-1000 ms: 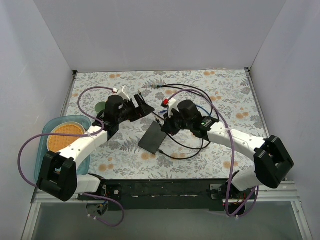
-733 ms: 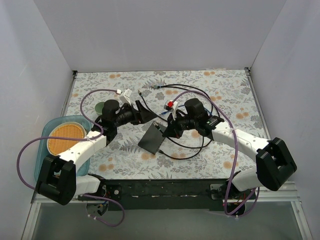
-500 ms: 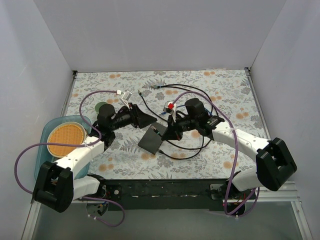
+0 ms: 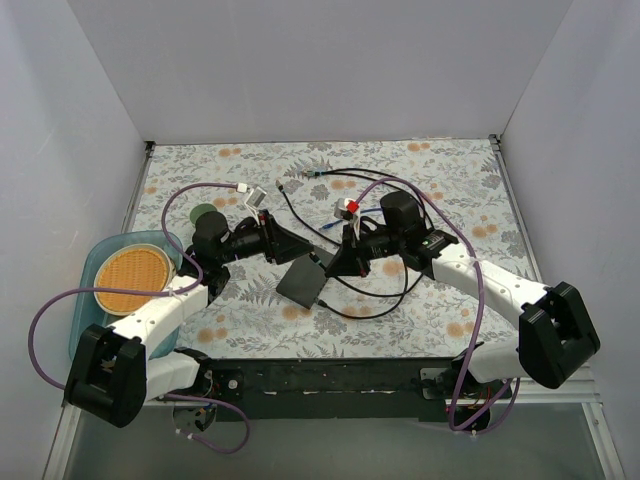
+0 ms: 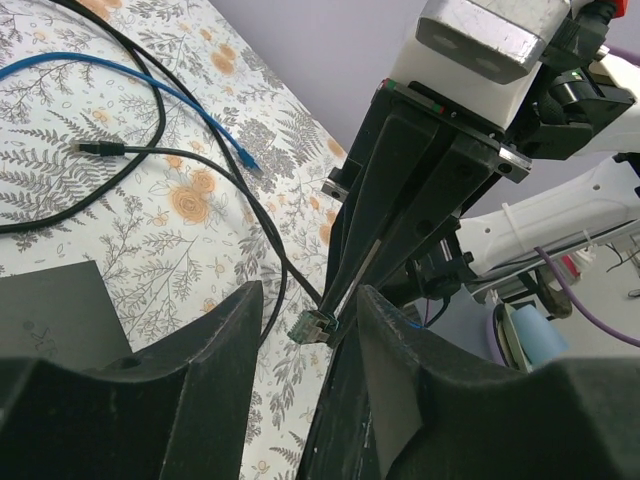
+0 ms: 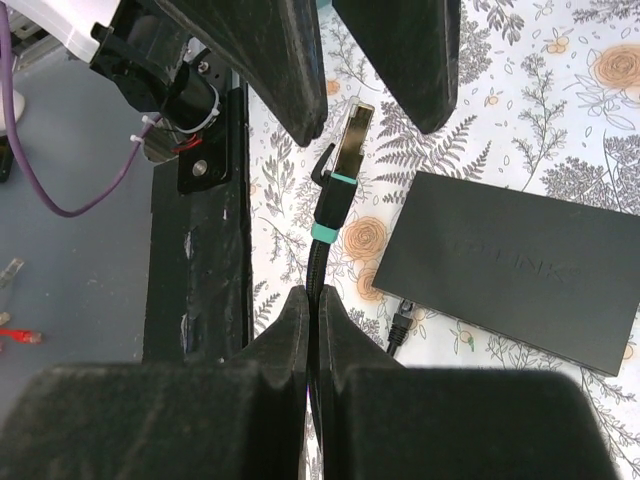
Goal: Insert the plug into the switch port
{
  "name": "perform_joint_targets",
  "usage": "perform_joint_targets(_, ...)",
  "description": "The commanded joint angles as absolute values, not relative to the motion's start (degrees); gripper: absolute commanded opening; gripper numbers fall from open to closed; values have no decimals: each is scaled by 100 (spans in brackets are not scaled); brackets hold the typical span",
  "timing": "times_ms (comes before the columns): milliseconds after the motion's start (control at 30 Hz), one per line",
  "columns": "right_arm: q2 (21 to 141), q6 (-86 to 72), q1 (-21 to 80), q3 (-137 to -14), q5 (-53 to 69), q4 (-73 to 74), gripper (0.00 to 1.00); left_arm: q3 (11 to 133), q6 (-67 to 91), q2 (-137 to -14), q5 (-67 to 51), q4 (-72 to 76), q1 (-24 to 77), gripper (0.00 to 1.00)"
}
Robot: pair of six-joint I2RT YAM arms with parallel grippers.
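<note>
My right gripper [image 6: 313,300] is shut on a black cable just behind its plug [image 6: 347,135], which has a teal collar and a gold tip. The plug sticks out above the table between the open fingers [image 6: 270,60] of my left gripper [image 5: 305,340], which do not touch it. It also shows in the left wrist view [image 5: 312,325]. The flat dark grey switch box [image 6: 510,270] lies on the table right of the plug, and in the top view [image 4: 303,283] just below both grippers [image 4: 298,246] [image 4: 340,265]. Its sockets are not visible. A second small black plug [image 6: 400,325] sits at its near edge.
Loose black cables [image 4: 380,290] and a blue cable [image 5: 150,80] loop over the floral cloth behind and right of the box. A blue tray [image 4: 95,265] with an orange-filled dish and a dark green disc [image 4: 205,213] sit at the left.
My left gripper swung right and higher until its open fingers flank the plug tip. My right arm drew back slightly to the right, still holding the cable.
</note>
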State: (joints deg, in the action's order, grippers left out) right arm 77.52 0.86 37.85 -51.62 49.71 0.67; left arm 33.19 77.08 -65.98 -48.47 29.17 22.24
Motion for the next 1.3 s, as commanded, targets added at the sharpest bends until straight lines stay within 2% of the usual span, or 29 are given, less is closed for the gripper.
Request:
perform_joint_targets(0, 7611, 44, 3753, -5185, 5255, -264, 1, 3305, 7655, -6486, -5001, 3120, 2250, 40)
perform_joint_targets(133, 7611, -105, 3744, -5194, 5256, -308, 1, 3349, 7629, -6548, -5036, 3085, 2285, 35)
perform_joint_targets(400, 7541, -220, 3727, -5194, 5256, -466, 1, 3436, 7488, -6609, -5027, 3006, 2461, 34)
perform_joint_targets(500, 7550, -246, 3735, -5194, 5256, -483, 1, 3419, 7523, -6609, -5010, 3032, 2478, 23)
perform_joint_targets(533, 7559, -255, 3735, -5186, 5265, -475, 1, 3419, 7541, -6627, -5001, 3041, 2479, 10)
perform_joint_targets(567, 7585, -255, 3735, -5194, 5265, -475, 1, 3436, 7558, -6618, -4984, 3058, 2487, 2)
perform_joint_targets(633, 7602, -290, 3735, -5212, 5151, -405, 1, 3463, 7655, -6618, -4800, 2998, 2505, 0)
perform_joint_targets(733, 7559, -360, 3735, -5326, 4493, -142, 20, 3647, 7787, -6653, -4273, 2567, 2531, 0)
perform_joint_targets(767, 7524, -369, 3753, -5378, 3995, -45, 45, 3769, 7822, -6679, -4124, 2253, 2557, 0)
perform_joint_targets(800, 7506, -378, 3753, -5440, 3781, 60, 54, 3866, 7866, -6706, -3887, 2059, 2575, 0)
perform_joint_targets(867, 7418, -369, 3814, -5598, 3134, 350, 66, 4138, 7954, -6846, -3350, 1437, 2601, 0)
perform_joint_targets(967, 7251, -369, 4025, -5713, 2184, 457, 71, 4385, 8111, -7083, -2928, 838, 2628, 0)
perform_joint_targets(1267, 7295, -193, 4754, -5774, 214, 396, 71, 4992, 8429, -7497, -2216, -182, 2803, 0)
